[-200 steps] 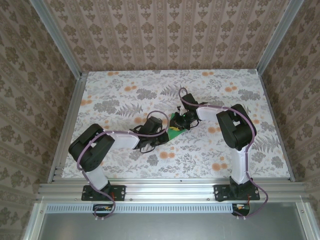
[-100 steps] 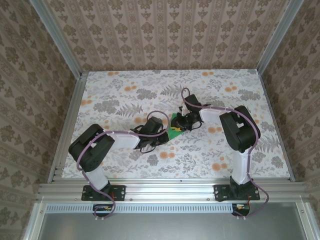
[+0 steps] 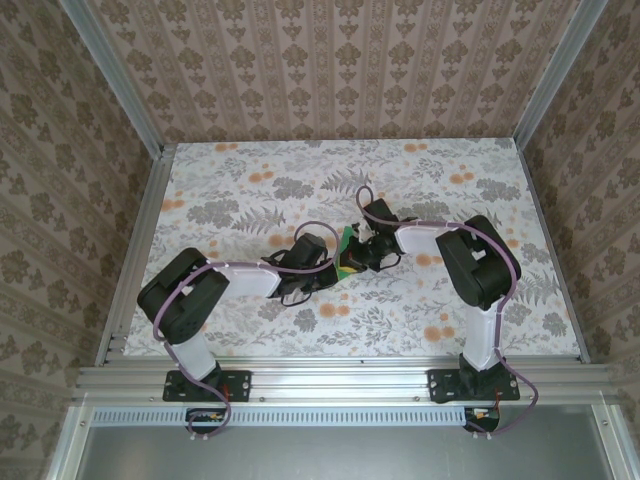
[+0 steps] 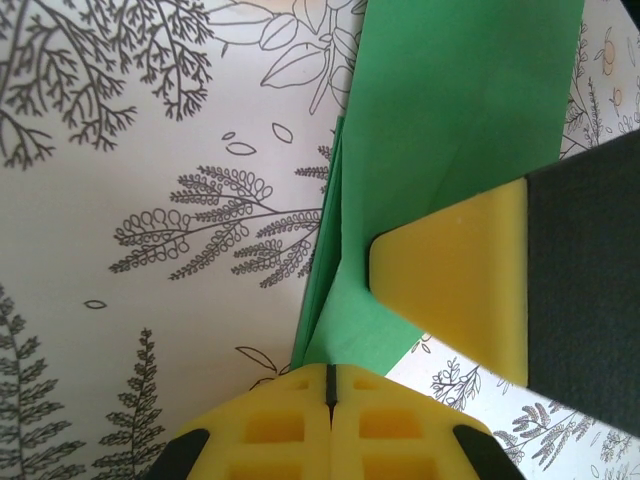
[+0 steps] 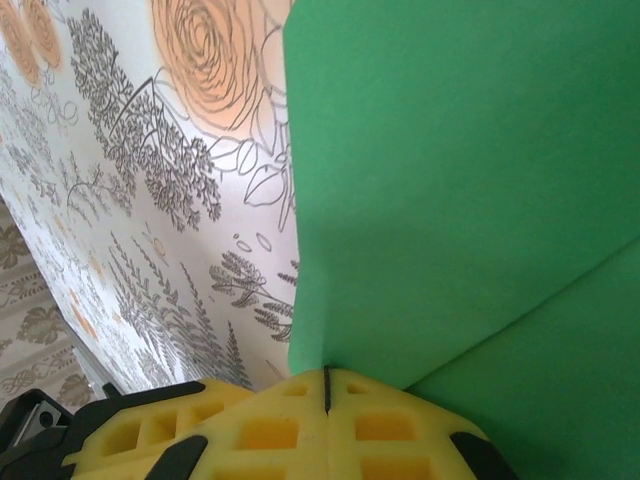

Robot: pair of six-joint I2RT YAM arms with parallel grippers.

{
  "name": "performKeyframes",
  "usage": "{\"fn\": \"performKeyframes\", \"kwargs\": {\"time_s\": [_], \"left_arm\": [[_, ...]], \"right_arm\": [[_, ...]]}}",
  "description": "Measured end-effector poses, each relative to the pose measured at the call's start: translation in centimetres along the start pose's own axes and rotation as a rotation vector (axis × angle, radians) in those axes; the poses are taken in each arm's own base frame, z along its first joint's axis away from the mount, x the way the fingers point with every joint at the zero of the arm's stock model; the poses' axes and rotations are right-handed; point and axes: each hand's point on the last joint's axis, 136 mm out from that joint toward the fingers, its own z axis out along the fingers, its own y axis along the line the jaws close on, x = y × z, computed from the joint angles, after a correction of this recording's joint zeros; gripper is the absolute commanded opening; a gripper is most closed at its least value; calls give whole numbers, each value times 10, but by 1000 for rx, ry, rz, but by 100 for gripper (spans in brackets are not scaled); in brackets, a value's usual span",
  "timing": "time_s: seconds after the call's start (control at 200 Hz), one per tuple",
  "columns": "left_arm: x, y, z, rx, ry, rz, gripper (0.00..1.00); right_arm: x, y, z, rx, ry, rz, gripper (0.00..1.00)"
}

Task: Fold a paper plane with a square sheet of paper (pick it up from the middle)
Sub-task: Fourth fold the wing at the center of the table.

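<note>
While both arms lean in over the table (image 3: 230, 200), I see the green paper (image 3: 347, 238) sitting almost at the centre of the flowered top, caught between the two wrists. From above, the left gripper (image 3: 340, 265) reaches it from about 8 o'clock and the right gripper (image 3: 358, 252) from about 3 o'clock. They meet right at the paper, so close that I cannot separate their tips in that view.

On my left wrist camera, the left gripper (image 4: 330, 372) has its yellow fingers pressed together with only a thin dark seam between them. The folded edge of the green paper (image 4: 450, 120) runs down into that seam, so I read it as pinching the paper. The paper is doubled there, its layers showing along the 9 o'clock edge, and it stretches away toward 1 o'clock above the table (image 4: 150, 200). A slanting crease crosses it. One finger (image 4: 450, 285) of the right gripper comes in from 4 o'clock and lies against the lower part of the paper.

On my right wrist camera, the right gripper (image 5: 327, 375) is likewise closed tight, fingers touching. The straight edge of the green paper (image 5: 450, 170) drops at 6 o'clock into the line where they meet, so this one grips the paper too. A fold line runs from 6 o'clock out toward 3 o'clock. Printed leaves and an orange flower (image 5: 215, 45) on the table show from 9 to 12 o'clock, beside the paper.
</note>
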Motion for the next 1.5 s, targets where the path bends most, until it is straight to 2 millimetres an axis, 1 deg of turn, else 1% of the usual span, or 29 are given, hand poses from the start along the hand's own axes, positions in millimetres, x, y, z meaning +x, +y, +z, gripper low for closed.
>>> {"fn": "performKeyframes", "kwargs": {"time_s": [0.105,0.3,0.48,0.83,1.29,1.435,1.5], "left_arm": [[0,0,0,-2,1,0,0],[1,1,0,-5,3,3,0],[1,1,0,-9,4,3,0],[4,3,-1,-11,7,20,0],[4,3,-1,-11,9,32,0],[4,3,-1,-12,10,36,0],[5,3,-1,-14,11,40,0]], "right_arm": [[5,4,3,-7,15,-8,0],[5,2,4,-4,20,-16,0],[1,-4,3,9,23,-33,1],[-5,-5,2,-2,19,-65,2],[-43,-14,-10,-22,-52,-47,5],[-65,-17,-15,-29,-87,-32,5],[-71,-19,-17,-31,-96,-28,5]]}}
